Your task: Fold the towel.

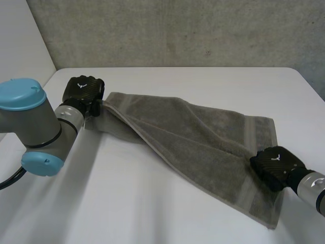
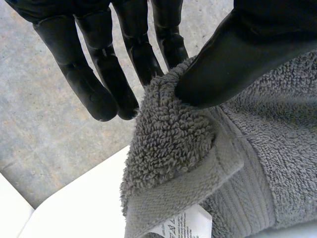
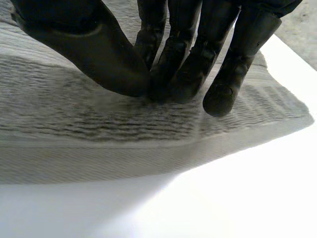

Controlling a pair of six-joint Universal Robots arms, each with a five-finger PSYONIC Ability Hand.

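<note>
A grey towel (image 1: 193,137) lies slantwise across the white table (image 1: 142,203), partly folded over itself along a diagonal crease. My left hand (image 1: 84,90) is at the towel's far left corner. In the left wrist view its thumb (image 2: 237,54) pinches that corner (image 2: 168,148) against the fingers (image 2: 143,64), and a white label (image 2: 185,225) hangs below. My right hand (image 1: 277,163) sits on the towel's near right edge. There its thumb (image 3: 114,64) and fingertips (image 3: 183,84) meet on the cloth (image 3: 99,129), with none of it pinched between them.
A concrete wall (image 1: 177,30) stands behind the table's far edge. My left arm (image 1: 35,127) reaches over the table's left side. Bare tabletop lies in front of and behind the towel.
</note>
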